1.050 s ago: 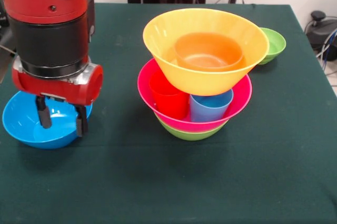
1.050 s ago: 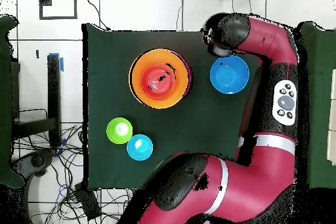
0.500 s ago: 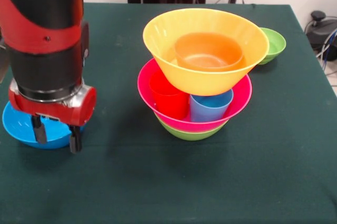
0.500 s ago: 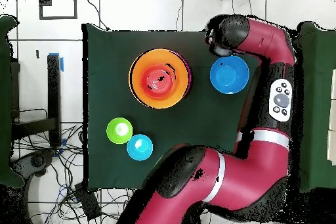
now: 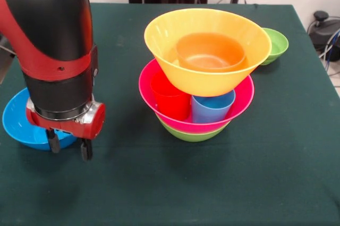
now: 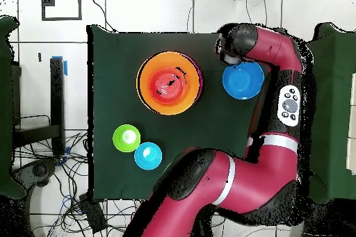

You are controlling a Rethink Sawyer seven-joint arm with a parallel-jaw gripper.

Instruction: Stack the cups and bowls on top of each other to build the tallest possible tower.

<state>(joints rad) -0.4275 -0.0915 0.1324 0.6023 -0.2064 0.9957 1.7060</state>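
The gripper (image 5: 69,146) hangs low over the worktop (image 5: 175,189) with its two fingers apart and nothing between them. The medium blue bowl (image 5: 21,125) sits just behind it, its near rim almost against the fingers and partly hidden by the arm (image 5: 56,50); from overhead the wrist covers that bowl's edge.

The step in hand looks like taking this blue bowl. To do it well, one finger should go inside the rim and the other outside, pinching the wall squarely so the glossy plastic does not slip or tip, then the bowl lifted straight up before any sideways travel.

The tower (image 5: 204,72) stands well off to one side of the gripper: a green bowl (image 5: 191,134) at the bottom, a pink bowl (image 5: 239,103) in it holding a red cup (image 5: 171,98) and a light blue cup (image 5: 212,108), and a yellow-orange bowl (image 5: 159,45) resting on those cups with a small orange bowl (image 5: 211,50) inside. It looks top-heavy, so anything added needs gentle, centred placing.

Beyond the tower sits a small green bowl (image 5: 276,45), empty; a small blue bowl (image 6: 148,156) lies next to it, seen only from overhead.
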